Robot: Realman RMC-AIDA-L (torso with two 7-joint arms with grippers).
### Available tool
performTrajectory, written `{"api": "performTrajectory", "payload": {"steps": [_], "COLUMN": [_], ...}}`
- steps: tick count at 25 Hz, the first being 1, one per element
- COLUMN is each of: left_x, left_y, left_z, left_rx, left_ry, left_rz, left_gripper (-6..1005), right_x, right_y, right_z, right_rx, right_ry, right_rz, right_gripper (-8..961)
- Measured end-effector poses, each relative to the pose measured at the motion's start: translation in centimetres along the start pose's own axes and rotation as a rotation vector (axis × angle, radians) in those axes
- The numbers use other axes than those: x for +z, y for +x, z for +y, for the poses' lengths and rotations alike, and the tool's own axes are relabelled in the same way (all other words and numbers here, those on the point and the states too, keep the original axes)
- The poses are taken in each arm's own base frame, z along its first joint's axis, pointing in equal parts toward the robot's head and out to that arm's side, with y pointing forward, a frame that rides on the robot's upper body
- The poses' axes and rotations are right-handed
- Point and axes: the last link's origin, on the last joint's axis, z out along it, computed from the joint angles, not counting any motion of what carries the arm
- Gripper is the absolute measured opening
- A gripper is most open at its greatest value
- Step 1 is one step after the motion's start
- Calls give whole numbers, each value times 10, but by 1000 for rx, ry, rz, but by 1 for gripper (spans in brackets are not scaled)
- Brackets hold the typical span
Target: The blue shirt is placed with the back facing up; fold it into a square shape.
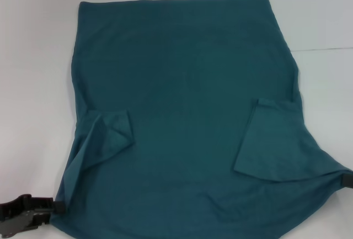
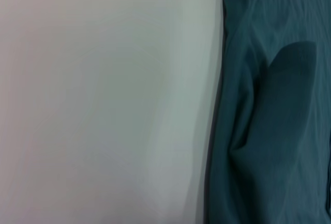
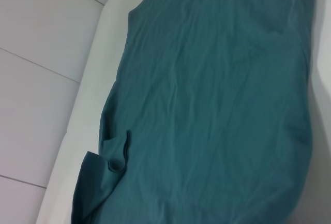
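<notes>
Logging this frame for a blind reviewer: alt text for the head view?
A large dark teal-blue short-sleeved knit shirt lies spread on a white table, both sleeves folded inward over its body. The black left gripper is at its near left corner, the black right gripper at its near right corner.
</notes>
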Motion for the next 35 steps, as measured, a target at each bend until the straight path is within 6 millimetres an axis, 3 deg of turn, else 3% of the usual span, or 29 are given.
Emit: {"api": "performTrajectory", "payload": {"steps": [28, 35], "left_x": [3, 3], "left_y": [0, 1], "left_z": [4, 4], "left_rx": [42, 45], "left_ry": [-4, -4], "left_rz": [-18, -19], "left_gripper": [263, 54], "right_x": [-1, 0], "right_y": [2, 2], "right_z": [0, 0], "right_rx": [2, 0], "right_ry": [-1, -3], "right_rz": [1, 1], "right_gripper": [42, 44]}}
